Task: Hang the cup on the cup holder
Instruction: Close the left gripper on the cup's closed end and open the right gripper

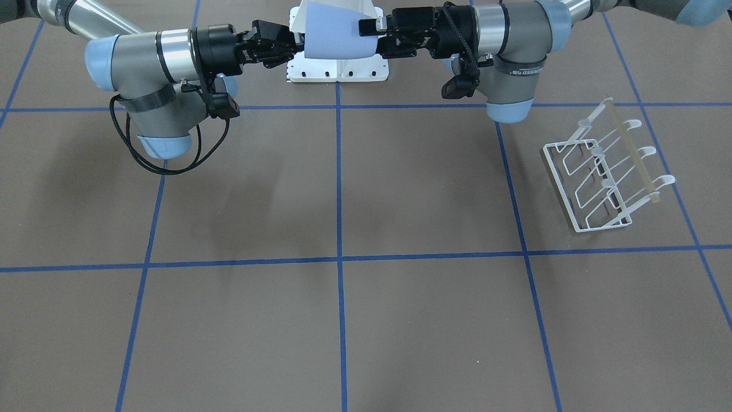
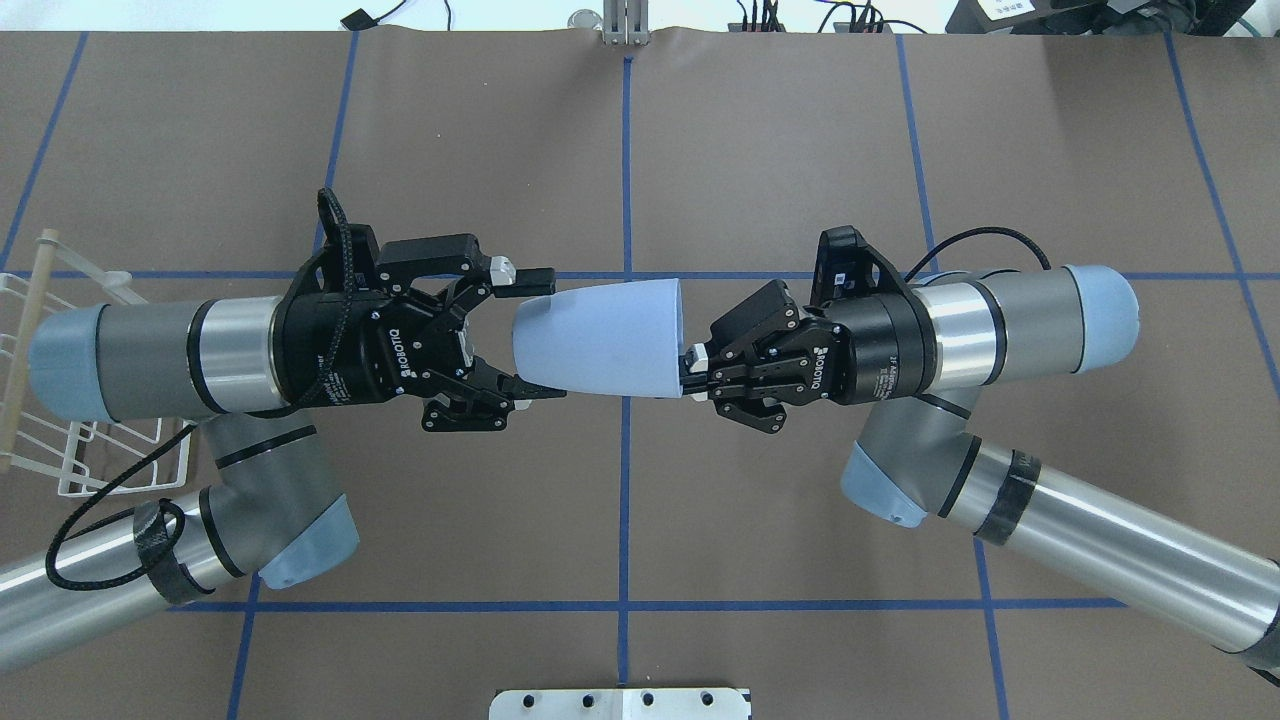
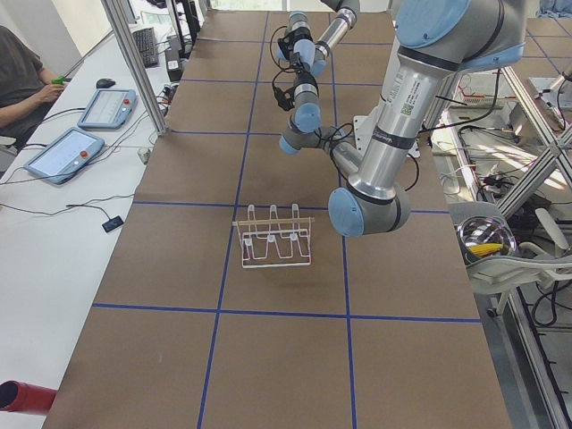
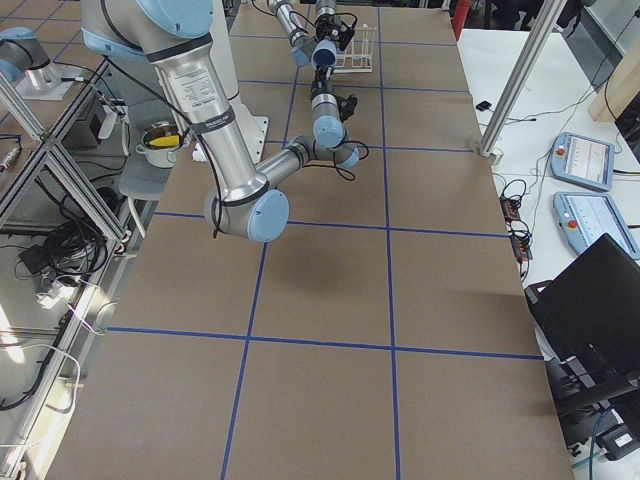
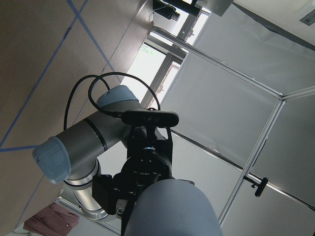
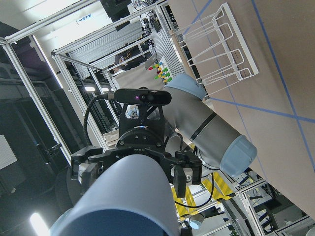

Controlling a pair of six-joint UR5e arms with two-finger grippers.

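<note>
The light blue-grey cup (image 2: 600, 338) lies on its side in mid-air between both arms, rim toward my right arm. My right gripper (image 2: 690, 375) is shut on the cup's rim. My left gripper (image 2: 545, 333) is open, with its fingers (image 2: 528, 276) straddling the narrow base; I cannot tell if they touch it. The cup also shows in the front view (image 1: 337, 34), the left wrist view (image 5: 172, 209) and the right wrist view (image 6: 128, 196). The white wire cup holder (image 1: 606, 171) stands on the table on my left side, apart from both grippers, and shows partly in the overhead view (image 2: 40, 380).
The table is brown with blue tape lines (image 1: 338, 258). The white robot pedestal (image 1: 337, 71) sits behind the cup in the front view. Operator tablets (image 3: 80, 134) lie on a side table. My left arm's elbow (image 2: 290, 520) hangs close to the holder.
</note>
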